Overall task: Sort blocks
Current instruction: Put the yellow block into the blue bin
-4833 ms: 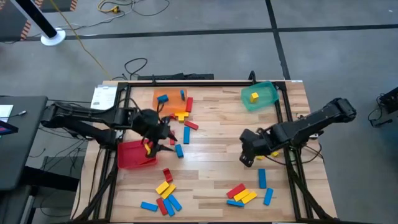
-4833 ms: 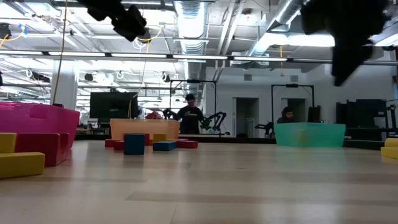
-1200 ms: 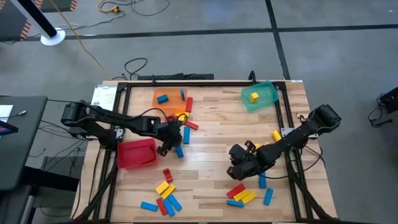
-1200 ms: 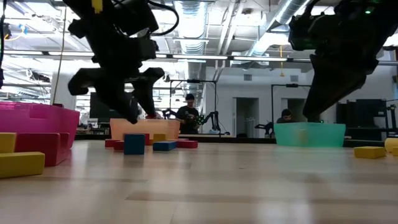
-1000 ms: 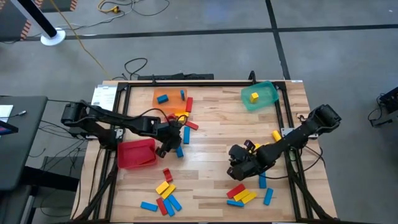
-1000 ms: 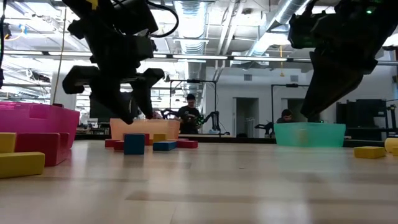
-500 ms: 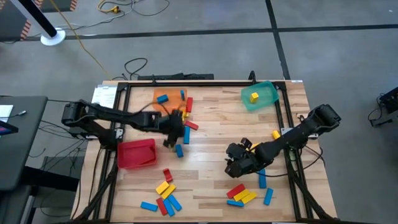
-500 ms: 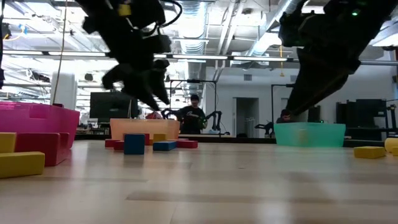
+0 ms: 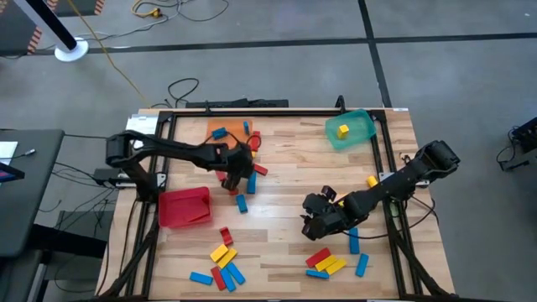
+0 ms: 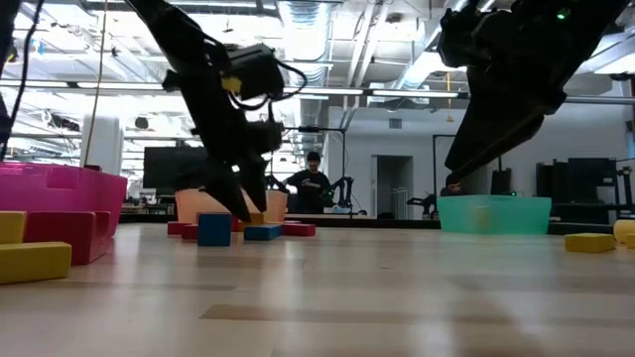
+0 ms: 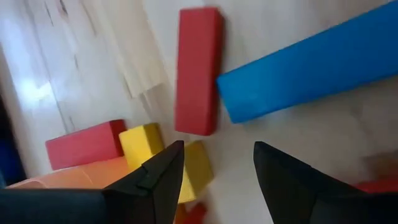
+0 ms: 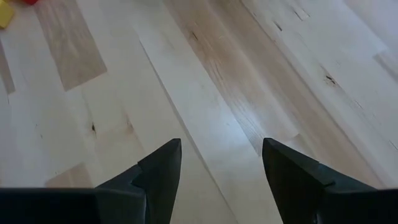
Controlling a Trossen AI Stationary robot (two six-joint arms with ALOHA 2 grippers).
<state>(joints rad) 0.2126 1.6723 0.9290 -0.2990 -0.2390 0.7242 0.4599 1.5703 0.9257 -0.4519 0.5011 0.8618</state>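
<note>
High view: my left gripper (image 9: 237, 170) hangs over blocks (image 9: 243, 159) beside the orange bin (image 9: 220, 127); my right gripper (image 9: 312, 225) hovers above bare wood. Left wrist view: jaws spread over a red block (image 11: 197, 70). Right wrist view: jaws spread, empty.

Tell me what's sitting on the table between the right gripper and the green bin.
Nothing: in the high view the wood between the right gripper and the green bin is bare; a yellow block lies off to the side.
</note>
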